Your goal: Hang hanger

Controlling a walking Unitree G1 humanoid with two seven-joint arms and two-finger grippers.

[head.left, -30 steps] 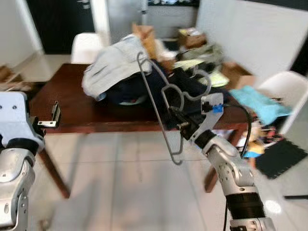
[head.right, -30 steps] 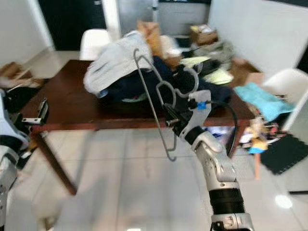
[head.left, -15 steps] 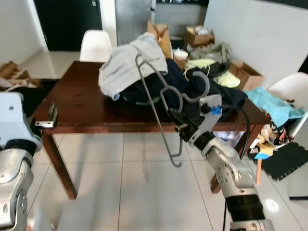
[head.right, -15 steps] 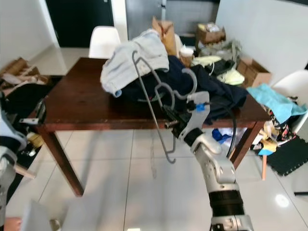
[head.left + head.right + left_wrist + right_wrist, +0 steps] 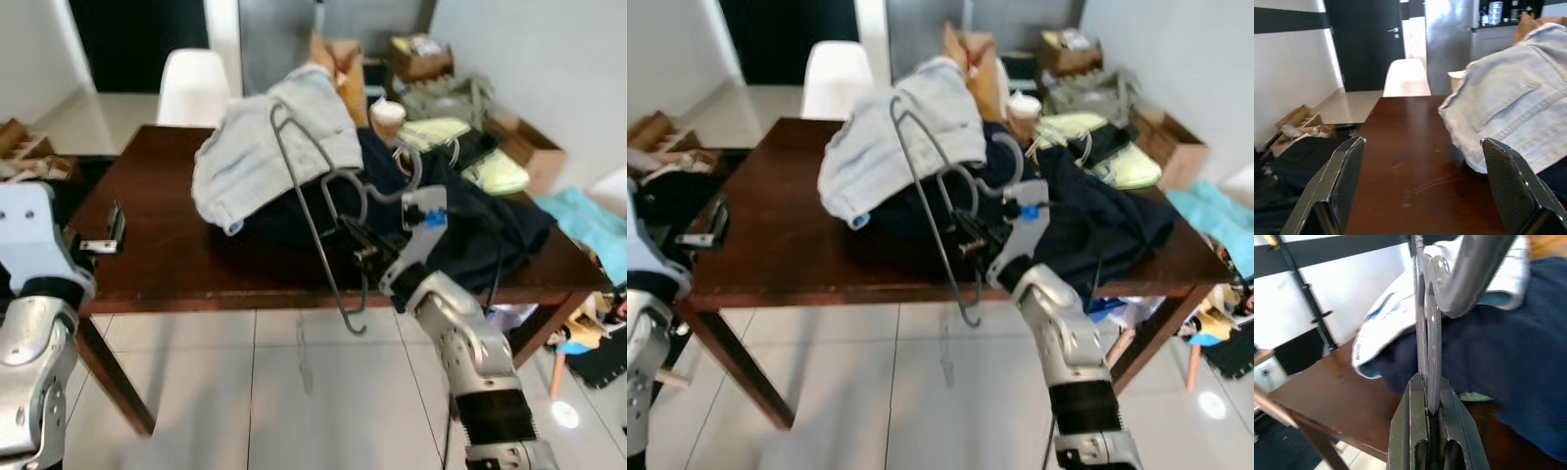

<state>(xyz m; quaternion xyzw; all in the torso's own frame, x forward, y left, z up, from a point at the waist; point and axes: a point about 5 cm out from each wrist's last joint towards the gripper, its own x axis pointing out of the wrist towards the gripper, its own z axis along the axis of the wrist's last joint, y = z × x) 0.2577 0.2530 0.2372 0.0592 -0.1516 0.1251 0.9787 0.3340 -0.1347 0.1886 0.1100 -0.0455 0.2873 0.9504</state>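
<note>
A grey metal hanger (image 5: 312, 211) stands tilted in front of the table's near edge, its hook curling beside the blue-tagged wrist. My right gripper (image 5: 361, 250) is shut on it near the neck; the right wrist view has the hanger (image 5: 1427, 328) pinched between the two fingers (image 5: 1454, 418). A pale denim jacket (image 5: 260, 147) lies heaped over dark navy clothes (image 5: 470, 220) on the brown table (image 5: 157, 255). At the table's left edge my left gripper (image 5: 106, 233) stands open; its fingers (image 5: 1349, 171) stand wide apart over bare wood.
A white chair (image 5: 191, 86) stands behind the table. Cardboard boxes (image 5: 519, 137) and yellow-green cloth (image 5: 495, 171) crowd the back right by the white wall. A turquoise cloth (image 5: 598, 220) lies at the right. Pale tiled floor (image 5: 245, 401) stretches in front of the table.
The camera has come closer and higher over the table, so the scene shifted. My right gripper keeps the hanger, still in the air in front of the table's near edge. The left gripper stays at the table's left edge.
</note>
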